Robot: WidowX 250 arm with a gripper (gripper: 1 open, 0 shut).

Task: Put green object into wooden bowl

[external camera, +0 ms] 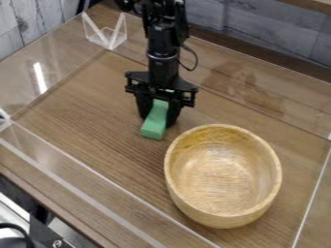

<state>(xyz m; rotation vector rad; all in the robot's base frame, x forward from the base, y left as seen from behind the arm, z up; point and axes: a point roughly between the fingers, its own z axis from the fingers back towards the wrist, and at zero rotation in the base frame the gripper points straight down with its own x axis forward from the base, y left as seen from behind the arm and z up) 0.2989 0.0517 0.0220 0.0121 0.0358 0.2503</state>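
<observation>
Wooden planks make the table (77, 116), and low clear walls stand around the work area, so loose things cannot slide off the edge. Behind the far edge there is a grey plank wall.

On the near right side sits the bowl (224, 174). It is upright with its mouth open to the top and nothing inside, so it is ready to receive the piece. It is the biggest loose thing on the table.

From the far side the black arm (158, 39) comes in and hangs almost straight down, with the wrist above the piece and the fingers pointing to the table. I think this vertical pose is chosen because the piece lay flat and low and was easiest to take from above.

At the low end is the gripper (159, 105). Its two jaws stand apart, one on each long side of the piece, low on the table. They already press on it.

Smallest is the green block (157, 120). It is tilted up between the jaws with only its lower end on the table, just to the far left of the bowl rim, apart from it and not inside. It is not fully lifted yet.
</observation>
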